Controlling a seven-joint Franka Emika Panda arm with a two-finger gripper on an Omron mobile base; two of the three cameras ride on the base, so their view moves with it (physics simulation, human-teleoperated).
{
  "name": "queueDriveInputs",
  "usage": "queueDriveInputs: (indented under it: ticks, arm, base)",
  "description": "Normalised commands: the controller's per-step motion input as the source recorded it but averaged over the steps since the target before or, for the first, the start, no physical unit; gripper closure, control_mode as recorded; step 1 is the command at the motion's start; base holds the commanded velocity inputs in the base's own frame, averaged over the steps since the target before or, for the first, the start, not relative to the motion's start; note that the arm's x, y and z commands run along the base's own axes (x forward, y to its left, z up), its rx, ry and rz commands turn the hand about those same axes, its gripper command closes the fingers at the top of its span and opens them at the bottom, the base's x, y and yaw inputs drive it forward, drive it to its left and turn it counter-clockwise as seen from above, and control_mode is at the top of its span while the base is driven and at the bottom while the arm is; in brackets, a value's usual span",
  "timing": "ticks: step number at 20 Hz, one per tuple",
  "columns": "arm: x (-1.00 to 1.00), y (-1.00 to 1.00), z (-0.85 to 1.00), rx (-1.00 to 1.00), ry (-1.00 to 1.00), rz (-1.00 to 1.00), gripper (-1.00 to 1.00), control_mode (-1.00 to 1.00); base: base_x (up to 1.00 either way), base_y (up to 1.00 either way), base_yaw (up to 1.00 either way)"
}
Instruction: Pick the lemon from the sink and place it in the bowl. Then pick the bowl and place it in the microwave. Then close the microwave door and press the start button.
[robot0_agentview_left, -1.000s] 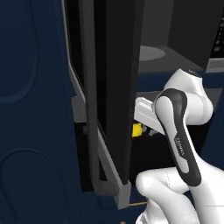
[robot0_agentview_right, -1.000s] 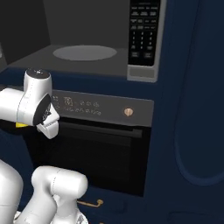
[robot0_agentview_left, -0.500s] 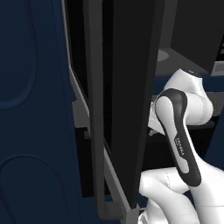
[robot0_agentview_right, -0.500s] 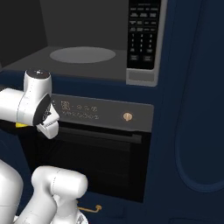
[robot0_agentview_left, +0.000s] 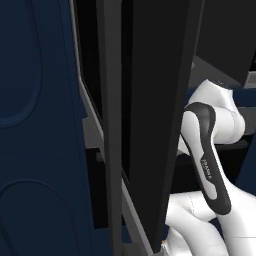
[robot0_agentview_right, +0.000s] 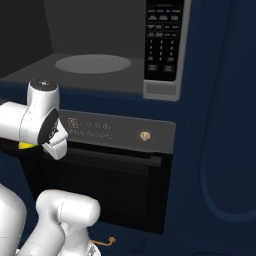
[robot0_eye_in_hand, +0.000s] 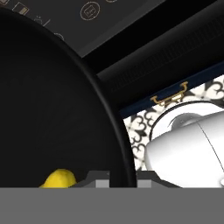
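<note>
At the bottom of the hand view, the fingers (robot0_eye_in_hand: 122, 177) are clamped on the rim of the black bowl (robot0_eye_in_hand: 52, 113), with the lemon (robot0_eye_in_hand: 59, 179) lying inside near them. Beyond the bowl, the oven's control panel (robot0_eye_in_hand: 94, 11). Right base view: microwave (robot0_agentview_right: 100, 60) cavity open, turntable (robot0_agentview_right: 92, 64) bare; microwave door (robot0_agentview_left: 150, 110) stands open, edge-on in the left base view.
</note>
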Motion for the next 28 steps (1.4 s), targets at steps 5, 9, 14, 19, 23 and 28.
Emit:
queueDriveInputs:
  ticks: [5, 9, 14, 19, 23, 28]
  arm:
    - [-0.10, 0.00, 0.01, 0.00, -0.04, 0.00, 1.00, -1.00]
    - [-0.60, -0.22, 0.48, 0.00, -0.24, -0.06, 1.00, -1.00]
    - [-0.18, -0.29, 0.64, 0.00, -0.23, -0.15, 1.00, -1.00]
    - [0.04, -0.16, 0.40, 0.00, -0.12, -0.24, 1.00, -1.00]
    - [0.06, -0.07, 0.34, 0.00, -0.16, -0.29, 1.00, -1.00]
    - [0.02, -0.43, 0.57, 0.18, -0.02, -0.21, 1.00, -1.00]
  base:
    - [0.00, 0.00, 0.00]
    - [0.00, 0.00, 0.00]
    - [0.00, 0.00, 0.00]
    - [0.00, 0.00, 0.00]
    - [0.00, 0.00, 0.00]
    - [0.00, 0.00, 0.00]
